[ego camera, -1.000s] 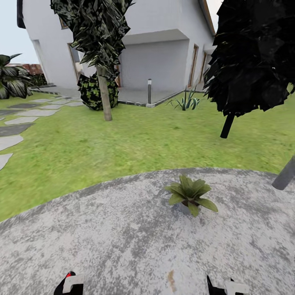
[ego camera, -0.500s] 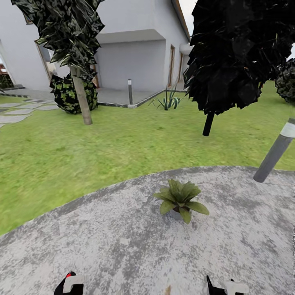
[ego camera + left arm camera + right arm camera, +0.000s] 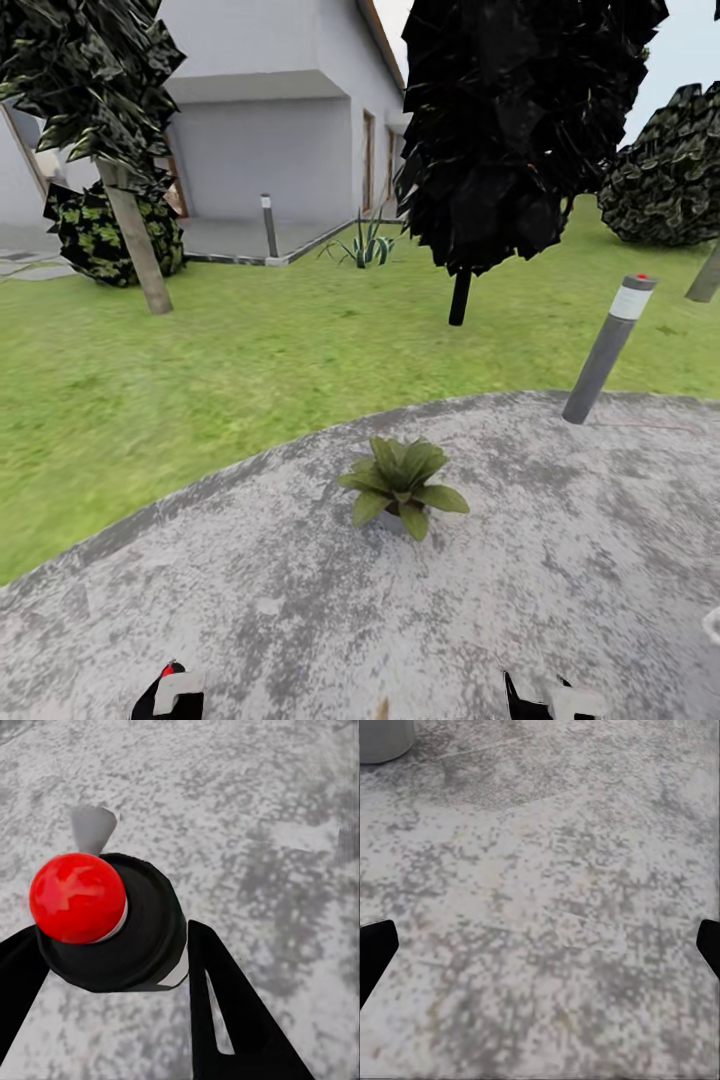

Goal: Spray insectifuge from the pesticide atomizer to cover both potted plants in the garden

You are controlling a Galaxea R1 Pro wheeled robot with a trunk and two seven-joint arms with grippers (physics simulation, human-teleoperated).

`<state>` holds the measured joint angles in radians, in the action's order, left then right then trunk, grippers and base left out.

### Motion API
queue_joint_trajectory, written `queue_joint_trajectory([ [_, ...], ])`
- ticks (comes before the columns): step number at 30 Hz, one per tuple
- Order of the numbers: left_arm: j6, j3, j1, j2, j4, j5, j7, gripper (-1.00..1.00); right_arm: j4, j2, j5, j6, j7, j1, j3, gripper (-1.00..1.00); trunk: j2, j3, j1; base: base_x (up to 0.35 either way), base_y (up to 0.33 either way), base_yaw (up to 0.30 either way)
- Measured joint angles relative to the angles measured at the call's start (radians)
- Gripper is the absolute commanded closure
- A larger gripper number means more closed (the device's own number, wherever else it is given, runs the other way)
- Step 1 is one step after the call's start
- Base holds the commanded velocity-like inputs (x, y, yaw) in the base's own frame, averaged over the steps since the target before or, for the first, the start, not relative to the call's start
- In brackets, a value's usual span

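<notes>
Progress first, as I judge it: the pickup looks done and the spraying has not begun. My left pincer is closed round a dark round body with a red knob and a pale grey spout behind it. I take this for the pesticide atomizer, seen end-on, though the angle leaves some doubt. My right pincer is spread wide with nothing between its fingers, only the stone patio below it. Ahead of both pincers, roughly midway between them and well out of reach, stands a potted plant near the patio's far edge, with the lawn beyond. Both plants remain to be covered, so I must close in on this one and aim the nozzle. Counted: one potted plant of the two wanted, one atomizer, two pincers, two lamp posts, the nearer off beyond my right pincer, and one agave.
</notes>
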<state>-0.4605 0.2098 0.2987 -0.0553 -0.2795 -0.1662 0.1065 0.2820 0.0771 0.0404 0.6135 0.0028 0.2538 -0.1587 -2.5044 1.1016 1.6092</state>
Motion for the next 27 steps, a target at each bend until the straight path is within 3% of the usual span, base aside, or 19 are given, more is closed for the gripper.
queue_joint_trajectory([
  [8, 0.001, -0.002, 0.000, 0.008, -0.005, -0.001, -0.010, 1.00, -0.005, -0.008, 0.003, 0.000, 0.002, 0.000, 0.002, -1.00, 0.000, -0.004, 0.000, 0.000, 0.000, -0.252],
  [24, 0.003, -0.013, -0.001, 0.003, 0.000, -0.016, -0.015, 1.00, -0.026, -0.029, 0.002, 0.000, 0.002, 0.000, 0.002, -1.00, 0.000, -0.007, 0.000, 0.000, 0.000, -0.011],
  [26, 0.014, -0.030, 0.007, -0.012, -0.001, -0.070, -0.118, 1.00, -0.023, -0.033, 0.084, -0.002, 0.003, 0.001, 0.090, -1.00, 0.000, -0.007, 0.000, 0.000, 0.000, 0.000],
  [27, 0.022, -0.035, 0.022, -0.042, -0.009, -0.170, -0.254, 1.00, 0.026, -0.033, 0.165, -0.004, 0.004, 0.002, 0.136, -1.00, 0.000, -0.007, 0.000, 0.000, 0.000, 0.000],
])
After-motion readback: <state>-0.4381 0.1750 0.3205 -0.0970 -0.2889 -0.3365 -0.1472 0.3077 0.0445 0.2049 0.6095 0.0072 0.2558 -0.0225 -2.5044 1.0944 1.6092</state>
